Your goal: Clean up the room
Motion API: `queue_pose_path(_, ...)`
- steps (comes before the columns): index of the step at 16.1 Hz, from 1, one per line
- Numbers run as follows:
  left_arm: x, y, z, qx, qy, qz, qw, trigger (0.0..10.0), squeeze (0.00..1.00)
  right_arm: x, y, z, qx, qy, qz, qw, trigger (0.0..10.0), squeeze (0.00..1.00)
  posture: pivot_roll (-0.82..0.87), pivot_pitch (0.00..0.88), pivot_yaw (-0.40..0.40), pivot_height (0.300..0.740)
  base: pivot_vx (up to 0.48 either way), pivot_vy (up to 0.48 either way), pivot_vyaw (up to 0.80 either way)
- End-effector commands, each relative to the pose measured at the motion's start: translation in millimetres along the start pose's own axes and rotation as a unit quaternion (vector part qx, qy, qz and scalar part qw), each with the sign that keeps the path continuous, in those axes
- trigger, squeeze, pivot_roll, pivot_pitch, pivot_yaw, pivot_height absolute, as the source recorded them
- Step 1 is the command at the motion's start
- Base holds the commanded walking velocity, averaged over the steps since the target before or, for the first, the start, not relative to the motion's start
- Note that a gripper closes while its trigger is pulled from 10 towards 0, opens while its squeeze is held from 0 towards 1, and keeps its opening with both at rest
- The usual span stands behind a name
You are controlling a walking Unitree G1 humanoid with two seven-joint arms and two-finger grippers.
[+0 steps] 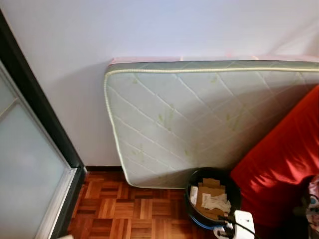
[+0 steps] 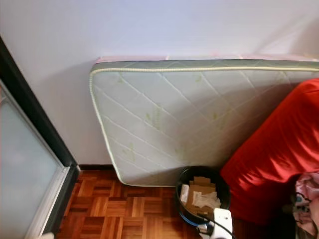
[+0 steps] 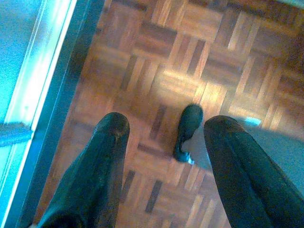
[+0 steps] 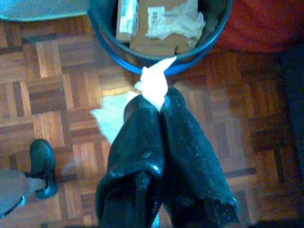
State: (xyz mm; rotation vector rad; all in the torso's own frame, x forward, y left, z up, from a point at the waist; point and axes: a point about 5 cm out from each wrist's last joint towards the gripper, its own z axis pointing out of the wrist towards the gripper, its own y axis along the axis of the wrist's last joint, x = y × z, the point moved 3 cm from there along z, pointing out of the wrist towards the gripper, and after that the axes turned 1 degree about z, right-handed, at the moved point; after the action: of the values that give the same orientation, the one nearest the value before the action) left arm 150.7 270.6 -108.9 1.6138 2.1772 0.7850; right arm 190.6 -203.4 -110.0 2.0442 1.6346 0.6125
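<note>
In the right wrist view my right gripper [image 4: 155,100] is shut on a crumpled white tissue [image 4: 153,84]. It hangs over the parquet floor [image 4: 52,80], just short of the near rim of a black bin [image 4: 102,33]. The bin [image 1: 190,195] stands on the floor against a leaning mattress and holds cardboard pieces [image 1: 209,191] and crumpled paper. My left gripper [image 3: 168,127] is open above bare parquet, with nothing between its fingers.
A white quilted mattress [image 1: 189,124] leans on the wall. Red bedding [image 1: 284,159] fills the right, with bundled clothes [image 2: 306,199] at its edge. A frosted sliding door [image 1: 25,169] in a dark frame is at the left. A black wheel of my own grey base stands on the floor.
</note>
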Motion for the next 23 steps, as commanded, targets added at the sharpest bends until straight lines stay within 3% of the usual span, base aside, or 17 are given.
queue_pose_path(1, -5.1, 3.3, 1.8, 0.002, -0.002, -0.001, 1.0, 10.0, 0.0, -3.8, -3.5, -1.0, 0.004, -0.007, 0.012, 1.0, 10.0, 0.0, 0.03, 0.0, -0.013, 0.74, 0.0, 0.0, 0.0)
queue_pose_path(5, -11.9, 5.5, 3.1, 0.0, -0.007, 0.003, 1.0, 10.0, 0.0, -4.0, -3.7, -1.1, 0.002, -0.008, 0.019, 1.0, 10.0, 0.0, 0.03, 0.0, -0.011, 0.74, 0.0, 0.0, 0.0)
queue_pose_path(8, -0.3, -2.2, -0.4, 0.004, 0.0, -0.001, 1.0, 10.0, 0.0, -4.8, -4.1, -1.3, 0.002, -0.009, 0.02, 1.0, 10.0, 0.0, 0.03, 0.0, -0.015, 0.74, 0.261, 0.0, 0.0)
queue_pose_path(12, 3.5, -0.6, -0.5, 0.002, 0.001, -0.002, 1.0, 10.0, 0.0, -5.3, -4.4, -1.6, 0.001, -0.007, 0.018, 1.0, 10.0, 0.0, 0.03, 0.0, -0.018, 0.74, 0.278, 0.0, 0.0)
queue_pose_path(23, -2.5, 16.8, 3.1, -0.026, -0.009, -0.009, 1.0, 10.0, 0.0, -4.9, 0.7, -1.1, -0.009, -0.001, 0.018, 1.0, 10.0, 0.0, 0.04, 0.0, -0.029, 0.74, 0.296, 0.0, 0.0)
